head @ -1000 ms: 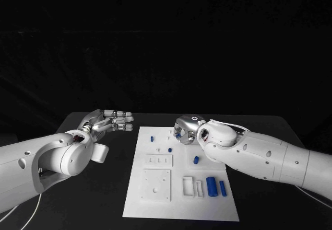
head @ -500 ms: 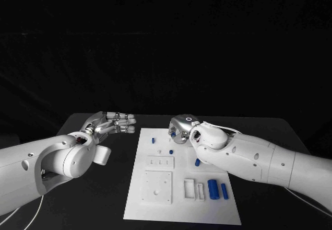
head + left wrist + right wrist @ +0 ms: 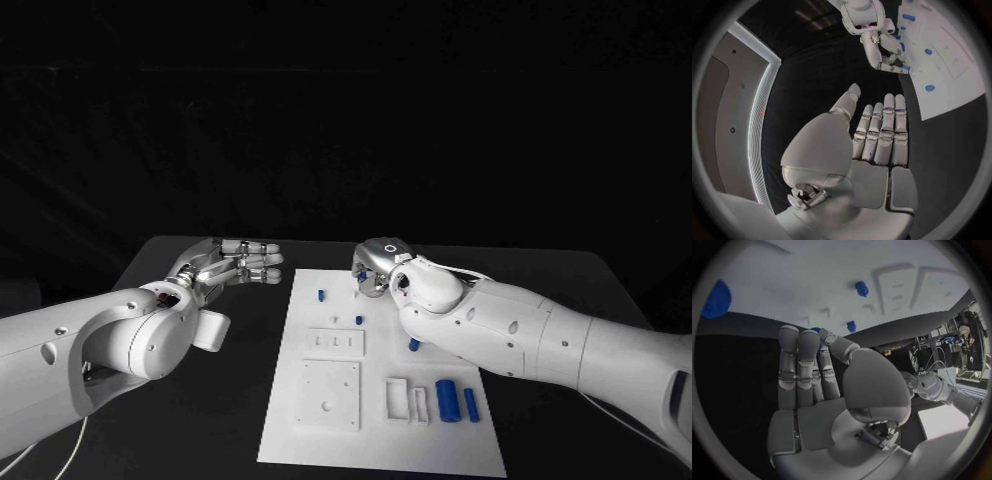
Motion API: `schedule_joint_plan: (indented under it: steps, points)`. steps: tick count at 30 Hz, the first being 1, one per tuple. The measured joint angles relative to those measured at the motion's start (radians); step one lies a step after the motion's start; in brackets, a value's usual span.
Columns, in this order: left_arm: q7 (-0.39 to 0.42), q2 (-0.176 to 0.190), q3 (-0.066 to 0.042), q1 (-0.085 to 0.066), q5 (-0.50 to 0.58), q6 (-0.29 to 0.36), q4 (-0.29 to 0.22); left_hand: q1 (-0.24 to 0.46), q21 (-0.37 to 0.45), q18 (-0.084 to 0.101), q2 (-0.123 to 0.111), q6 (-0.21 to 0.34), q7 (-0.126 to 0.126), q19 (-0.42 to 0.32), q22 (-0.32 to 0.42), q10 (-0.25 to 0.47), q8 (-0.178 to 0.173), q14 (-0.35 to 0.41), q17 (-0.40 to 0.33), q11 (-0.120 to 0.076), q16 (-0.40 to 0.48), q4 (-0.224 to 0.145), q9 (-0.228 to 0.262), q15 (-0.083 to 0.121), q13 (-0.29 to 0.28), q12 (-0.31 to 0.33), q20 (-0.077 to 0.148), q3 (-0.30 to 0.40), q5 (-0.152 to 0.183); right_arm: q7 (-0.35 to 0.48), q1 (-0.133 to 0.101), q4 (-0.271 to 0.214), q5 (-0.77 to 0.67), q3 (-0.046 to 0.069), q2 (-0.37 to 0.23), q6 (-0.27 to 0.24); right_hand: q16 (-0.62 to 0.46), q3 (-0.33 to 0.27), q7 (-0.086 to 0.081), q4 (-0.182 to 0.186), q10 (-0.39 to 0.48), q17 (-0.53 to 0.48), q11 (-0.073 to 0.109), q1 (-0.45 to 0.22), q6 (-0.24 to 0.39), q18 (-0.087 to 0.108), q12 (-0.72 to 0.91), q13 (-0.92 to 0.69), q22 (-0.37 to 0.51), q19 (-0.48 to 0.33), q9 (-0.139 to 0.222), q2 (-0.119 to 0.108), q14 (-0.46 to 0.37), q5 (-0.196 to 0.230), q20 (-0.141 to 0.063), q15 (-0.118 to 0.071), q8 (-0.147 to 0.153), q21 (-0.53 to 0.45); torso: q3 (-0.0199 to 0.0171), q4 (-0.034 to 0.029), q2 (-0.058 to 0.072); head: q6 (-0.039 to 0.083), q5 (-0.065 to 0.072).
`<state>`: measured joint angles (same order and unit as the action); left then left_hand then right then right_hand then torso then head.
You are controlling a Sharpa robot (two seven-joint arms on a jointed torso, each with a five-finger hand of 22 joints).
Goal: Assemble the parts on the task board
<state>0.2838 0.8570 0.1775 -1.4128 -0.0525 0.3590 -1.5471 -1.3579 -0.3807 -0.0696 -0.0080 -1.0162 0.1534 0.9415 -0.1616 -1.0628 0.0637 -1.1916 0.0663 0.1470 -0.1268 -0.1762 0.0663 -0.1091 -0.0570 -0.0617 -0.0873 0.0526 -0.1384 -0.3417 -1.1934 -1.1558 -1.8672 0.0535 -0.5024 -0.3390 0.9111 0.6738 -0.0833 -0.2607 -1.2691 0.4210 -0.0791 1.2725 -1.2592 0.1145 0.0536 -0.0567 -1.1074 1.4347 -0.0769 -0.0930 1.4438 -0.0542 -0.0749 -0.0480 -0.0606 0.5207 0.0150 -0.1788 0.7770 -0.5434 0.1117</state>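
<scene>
Grasp is the step I judge: your right hand [image 3: 378, 268], fingers shut with a small blue part between them, hovers over the task board's [image 3: 379, 445] far end, while the left hand [image 3: 231, 262] waits open beside the board.

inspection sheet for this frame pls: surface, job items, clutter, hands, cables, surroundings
Surface: black table, bare where visible.
Job's things: white task board at table centre; small blue parts standing at its far end, two larger blue parts lying near its right edge.
Clutter: nothing seen.
Hands: left hand beside the board's left edge, over the table, fingers straight and together, holding nothing. Right hand over the board's far end, fingers shut with a blue part between them.
Cables: thin pale cable under the left arm.
Surroundings: dark backdrop behind the table.
</scene>
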Motion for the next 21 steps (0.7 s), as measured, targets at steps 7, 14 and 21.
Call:
schedule_joint_plan:
  steps: [7, 14, 21]
  points:
    - [0.0, -0.005, 0.0, 0.0, 0.0, 0.0, 0.001, 0.0, -0.008, 0.0, 0.0, 0.0, 0.0, 0.0, 0.004, 0.004, 0.0, 0.0, 0.0, -0.003, 0.0, 0.0, 0.0, 0.0, 0.0, 0.0, 0.0, 0.0, 0.0, -0.014, 0.0, 0.023, -0.021, 0.0, 0.011, -0.02, 0.0, 0.003, 0.0, 0.003, -0.001, 0.0, -0.001, 0.001, 0.0, -0.001, 0.001, 0.0, -0.008, 0.0, 0.0, -0.001, 0.0, 0.0, 0.0, 0.0, 0.0, -0.008, 0.0025, -0.0058, 0.011, 0.01, 0.008]
    - [0.0, -0.006, 0.0, 0.0, 0.0, 0.0, 0.0, 0.0, -0.008, 0.0, 0.0, 0.0, 0.0, 0.0, 0.004, 0.007, 0.0, 0.0, 0.0, 0.0, 0.0, 0.0, 0.0, 0.0, 0.0, 0.0, 0.0, 0.0, 0.0, -0.022, 0.0, 0.042, -0.037, 0.0, 0.022, -0.03, 0.0, 0.003, 0.0, 0.003, -0.001, 0.001, -0.001, 0.0, 0.0, -0.007, 0.001, 0.0, -0.016, 0.007, 0.0, -0.001, 0.001, 0.0, 0.0, 0.001, 0.0, -0.011, 0.0043, -0.0139, 0.02, 0.017, 0.016]
    - [0.0, -0.006, 0.0, 0.0, 0.0, 0.0, -0.004, 0.0, -0.008, 0.0, 0.0, 0.0, 0.0, 0.0, 0.006, 0.007, 0.0, 0.0, 0.0, 0.0, 0.0, 0.0, 0.0, 0.0, 0.0, 0.0, 0.0, 0.0, 0.0, -0.027, 0.0, 0.059, -0.046, 0.0, 0.028, -0.037, 0.0, 0.003, 0.0, 0.003, -0.001, 0.001, -0.001, 0.0, 0.0, -0.007, 0.001, 0.0, -0.016, 0.007, 0.0, -0.001, 0.002, 0.001, 0.0, 0.001, 0.0, -0.011, 0.0061, -0.0207, 0.026, 0.019, 0.019]
